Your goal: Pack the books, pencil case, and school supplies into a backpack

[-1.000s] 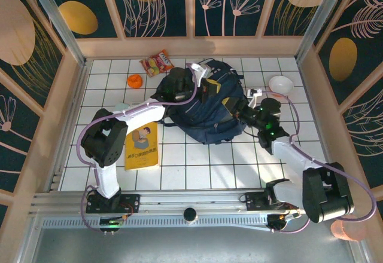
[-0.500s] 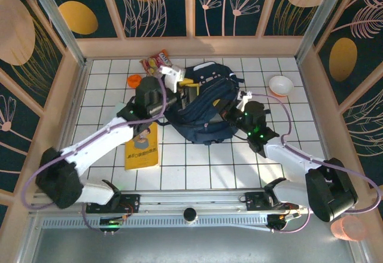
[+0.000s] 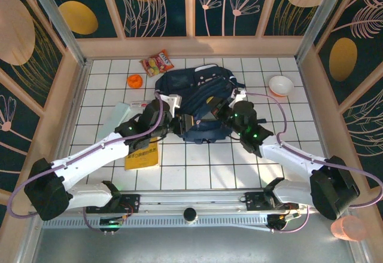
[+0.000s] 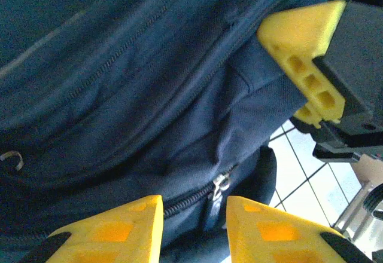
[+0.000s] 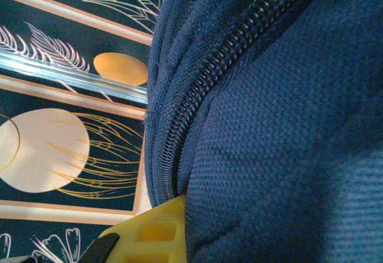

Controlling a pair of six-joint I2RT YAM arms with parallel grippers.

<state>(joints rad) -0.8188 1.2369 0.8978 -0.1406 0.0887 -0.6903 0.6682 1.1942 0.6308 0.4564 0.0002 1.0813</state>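
Beside left fingers, backpack zip pull

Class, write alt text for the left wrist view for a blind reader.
A navy-blue fabric backpack seen close up, its metal zipper pull above the gap between two yellow fingers; another yellow finger touches the fabric upper right.

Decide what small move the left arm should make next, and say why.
Probably close the left gripper on the zipper pull. In the left wrist view the pull sits just ahead of the gap between its open fingers, the backpack looks zipped shut there, and in the top external view the book lies outside on the table.
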